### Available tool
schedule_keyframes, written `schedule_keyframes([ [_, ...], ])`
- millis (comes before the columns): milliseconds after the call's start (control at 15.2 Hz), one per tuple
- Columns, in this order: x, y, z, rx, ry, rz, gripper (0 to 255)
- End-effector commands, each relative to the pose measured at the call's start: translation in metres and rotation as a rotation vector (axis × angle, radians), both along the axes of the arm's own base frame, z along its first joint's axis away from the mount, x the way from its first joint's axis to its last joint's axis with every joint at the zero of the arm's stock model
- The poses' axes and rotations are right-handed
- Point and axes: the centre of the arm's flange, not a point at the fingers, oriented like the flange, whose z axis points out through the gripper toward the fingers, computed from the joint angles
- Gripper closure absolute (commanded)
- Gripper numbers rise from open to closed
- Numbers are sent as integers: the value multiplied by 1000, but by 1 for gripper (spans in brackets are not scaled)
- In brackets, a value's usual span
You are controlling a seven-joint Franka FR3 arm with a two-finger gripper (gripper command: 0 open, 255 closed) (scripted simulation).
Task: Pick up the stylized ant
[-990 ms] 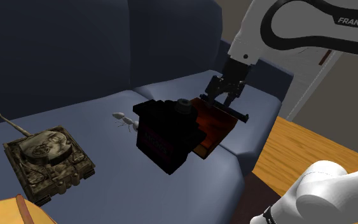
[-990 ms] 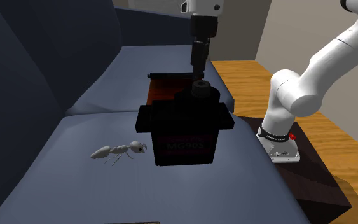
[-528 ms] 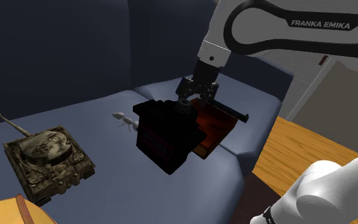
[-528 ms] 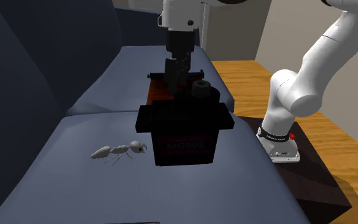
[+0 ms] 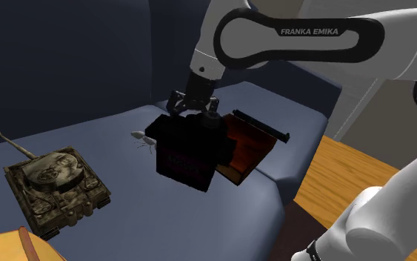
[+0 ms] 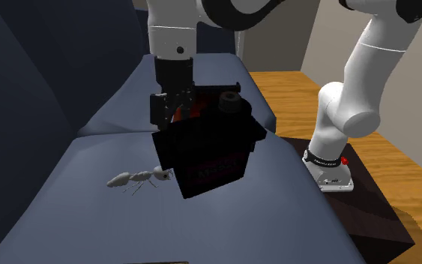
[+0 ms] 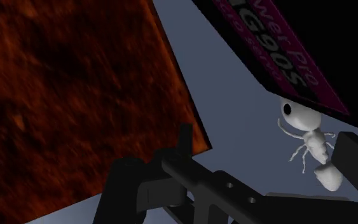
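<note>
1. Ant: small and pale grey-white. It is lying flat on the blue sofa seat with its head pointing at the servo, just beside that box's lower corner. Whether the two are touching cannot be told. In the wrist view it is showing white on the cushion next to the servo's magenta-labelled face. Nothing is gripping it.

2. End effector: all black, hanging from the white arm. It is pointing down at the servo's upper edge, above and apart from the ant. It is standing spread and pinching nothing, and red-brown is showing through the gap in the second exterior view.

3. Servo: a black box with a round hub on top and magenta lettering. It is sitting tilted off level on the seat.

4. Board: flat and red-brown with a black rail along one edge. It is lying on the cushion just behind the servo.

5. Tank: a camouflaged model resting on the seat at the shoulder view's left, well apart from the ant.

6. Stand: a dark box carrying the arm's base. It is sitting beside the sofa on a wooden floor.
</note>
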Motion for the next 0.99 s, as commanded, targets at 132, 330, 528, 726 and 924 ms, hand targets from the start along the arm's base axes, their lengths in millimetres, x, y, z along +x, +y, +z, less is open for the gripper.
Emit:
schedule_keyframes([
  [132,32,40,-19,3,9,-12,0],
  [330,57,67,-30,7,10,-23,0],
  [528,79,91,-39,11,11,-33,0],
  [726,79,91,-55,11,11,-33,0],
  [924,79,91,-71,11,11,-33,0],
])
